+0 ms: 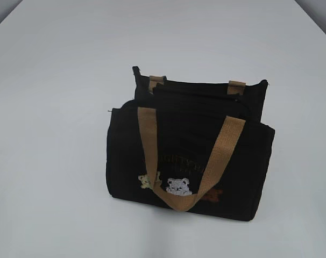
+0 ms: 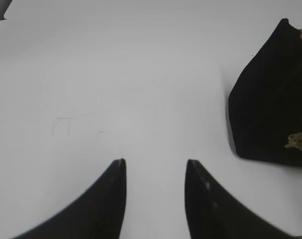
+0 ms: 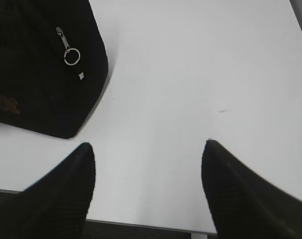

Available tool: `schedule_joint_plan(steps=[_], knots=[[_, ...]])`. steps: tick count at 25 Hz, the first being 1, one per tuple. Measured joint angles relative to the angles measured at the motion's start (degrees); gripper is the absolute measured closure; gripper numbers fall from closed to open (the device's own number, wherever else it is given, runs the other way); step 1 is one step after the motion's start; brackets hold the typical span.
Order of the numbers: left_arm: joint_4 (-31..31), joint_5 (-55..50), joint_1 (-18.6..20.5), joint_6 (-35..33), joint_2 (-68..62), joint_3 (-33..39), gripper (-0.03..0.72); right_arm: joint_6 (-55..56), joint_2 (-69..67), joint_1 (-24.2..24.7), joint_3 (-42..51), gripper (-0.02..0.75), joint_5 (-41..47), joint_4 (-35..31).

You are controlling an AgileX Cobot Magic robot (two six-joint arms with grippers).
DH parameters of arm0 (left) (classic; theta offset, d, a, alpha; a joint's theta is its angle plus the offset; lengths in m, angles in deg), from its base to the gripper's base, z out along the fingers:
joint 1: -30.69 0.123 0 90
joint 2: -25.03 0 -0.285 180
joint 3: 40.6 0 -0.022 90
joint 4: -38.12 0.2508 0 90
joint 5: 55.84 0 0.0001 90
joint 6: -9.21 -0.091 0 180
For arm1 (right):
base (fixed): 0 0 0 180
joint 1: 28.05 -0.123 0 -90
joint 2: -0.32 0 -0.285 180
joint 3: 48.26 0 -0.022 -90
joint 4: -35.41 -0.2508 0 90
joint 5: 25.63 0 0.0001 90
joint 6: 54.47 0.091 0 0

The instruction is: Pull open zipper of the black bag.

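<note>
The black bag (image 1: 190, 153) stands in the middle of the white table, with tan handles (image 1: 226, 145) and small bears (image 1: 178, 186) on its front. Neither gripper shows in the exterior view. In the left wrist view my left gripper (image 2: 155, 162) is open over bare table, and the black bag (image 2: 270, 99) is off to its right, well apart. My right gripper (image 3: 147, 143) is open wide with nothing between its fingers. The black bag (image 3: 41, 64) lies up and to its left. The zipper's silver pull tab with a ring (image 3: 71, 55) hangs on that end of the bag.
The white table (image 1: 55, 107) stretches all round the bag. Its front edge (image 3: 141, 221) runs just under my right gripper in the right wrist view. Faint pencil-like marks (image 2: 66, 122) lie on the table ahead of my left gripper.
</note>
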Motion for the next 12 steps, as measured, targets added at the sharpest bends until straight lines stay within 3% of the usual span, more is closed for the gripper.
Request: schedule_joint_plan(steps=[12], knots=[[0.00, 0.00, 0.00, 0.00, 0.00, 0.00, 0.430, 0.00, 0.00, 0.00, 0.00, 0.219, 0.00, -0.66]])
